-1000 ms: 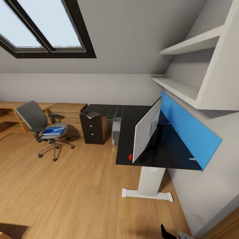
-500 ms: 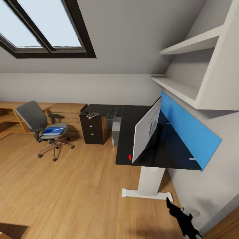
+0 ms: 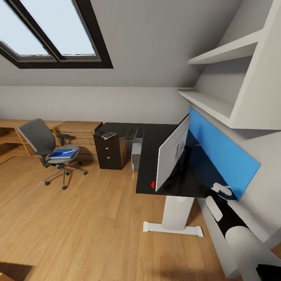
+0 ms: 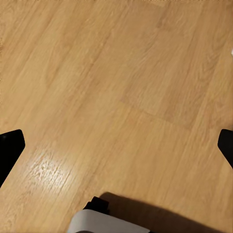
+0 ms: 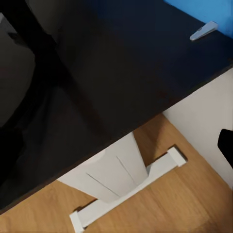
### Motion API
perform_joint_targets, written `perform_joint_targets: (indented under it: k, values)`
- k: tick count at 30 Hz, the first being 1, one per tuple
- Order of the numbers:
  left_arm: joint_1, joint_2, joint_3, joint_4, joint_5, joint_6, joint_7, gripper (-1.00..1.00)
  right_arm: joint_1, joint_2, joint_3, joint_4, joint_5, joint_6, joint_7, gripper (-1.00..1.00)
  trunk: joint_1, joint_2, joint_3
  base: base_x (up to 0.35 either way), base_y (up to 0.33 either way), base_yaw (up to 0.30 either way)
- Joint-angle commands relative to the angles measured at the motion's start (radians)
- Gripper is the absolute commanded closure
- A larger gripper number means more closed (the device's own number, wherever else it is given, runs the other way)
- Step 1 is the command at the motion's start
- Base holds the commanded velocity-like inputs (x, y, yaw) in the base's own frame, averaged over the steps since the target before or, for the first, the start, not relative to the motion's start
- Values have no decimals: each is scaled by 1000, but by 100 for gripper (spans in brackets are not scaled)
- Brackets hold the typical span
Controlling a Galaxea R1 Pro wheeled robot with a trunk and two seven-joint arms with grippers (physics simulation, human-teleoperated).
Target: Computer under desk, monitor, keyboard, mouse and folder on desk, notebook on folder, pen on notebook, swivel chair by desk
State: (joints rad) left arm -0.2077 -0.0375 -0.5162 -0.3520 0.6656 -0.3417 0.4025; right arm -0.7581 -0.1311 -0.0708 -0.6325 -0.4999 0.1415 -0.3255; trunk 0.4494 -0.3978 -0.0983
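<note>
Our right gripper (image 3: 222,190) has risen beside the black L-shaped desk (image 3: 156,140); its jaws we cannot tell. Left fingers (image 4: 9,148) stand apart. The blue folder (image 3: 62,153) lies on the grey swivel chair (image 3: 39,136).

The floor (image 3: 78,226) is warm wood plank with a visible grain and a soft satin sheen; in the left wrist view it (image 4: 121,97) catches a pale highlight. The desk (image 3: 156,136) top is smooth, matt black, carried on a white, smooth painted leg (image 3: 177,212). Its back panel (image 3: 222,152) is flat matt blue. The monitor (image 3: 171,152) back looks like pale grey plastic. The swivel chair (image 3: 47,150) has grey cloth-like seat and back on a shiny metal base. The folder (image 3: 62,153) on it is smooth blue. The far-left cabinets (image 3: 78,130) are light wood. The right arm (image 3: 234,230) is glossy black and white plastic.
</note>
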Motion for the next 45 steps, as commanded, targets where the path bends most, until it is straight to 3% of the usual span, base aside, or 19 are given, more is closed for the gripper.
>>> perform_joint_targets:
  k: [1, 6, 9, 11, 16, 21, 28, 39, 42, 45]
  values:
    - [-1, 0, -10, 0, 7, -4, 7, -100, -3, 1, 10, 3, -5, -5, -1, -100, 1, -2, -2, 0, 0, 0]
    - [-2, -1, -11, -1, 8, -4, 7, -100, -5, 1, 63, 6, 16, -19, 6, -100, 1, -2, -2, 0, 0, 0]
    - [-2, -1, -12, -1, 8, -4, 7, -100, -4, 0, 97, 9, 59, -25, 8, -100, 1, -2, -2, 0, 0, 0]
    - [-2, -1, -13, 0, 8, -4, 7, -100, -3, -1, 110, 10, 93, -29, 9, -100, 1, -2, -2, 0, 0, 0]
    - [-1, -1, -12, -1, 8, -4, 8, -100, 10, 0, 128, 26, 237, -98, 13, -100, 1, -2, -2, 0, 0, 0]
    - [-1, -1, -12, -1, 8, -4, 8, -100, 24, 2, 133, 54, 301, -204, 21, -100, 1, -2, -2, 0, 0, 0]
    - [-2, -1, -12, -1, 8, -5, 9, -100, 31, 2, 135, 80, 331, -299, 93, -100, 1, -2, -2, 0, 0, 0]
    - [-1, -1, -12, -1, 8, -5, 9, -100, 33, 7, 138, 102, 337, -320, 163, -100, 1, -2, -2, 0, 0, 0]
    - [-1, -1, -12, -1, 8, -4, 9, -100, 33, 30, 136, 126, 339, -321, 164, -100, 1, -2, -2, 0, 0, 0]
    - [-1, -1, -12, -1, 8, -5, 9, -100, 33, 33, 137, 131, 341, -320, 164, -100, 1, -2, -2, 0, 0, 0]
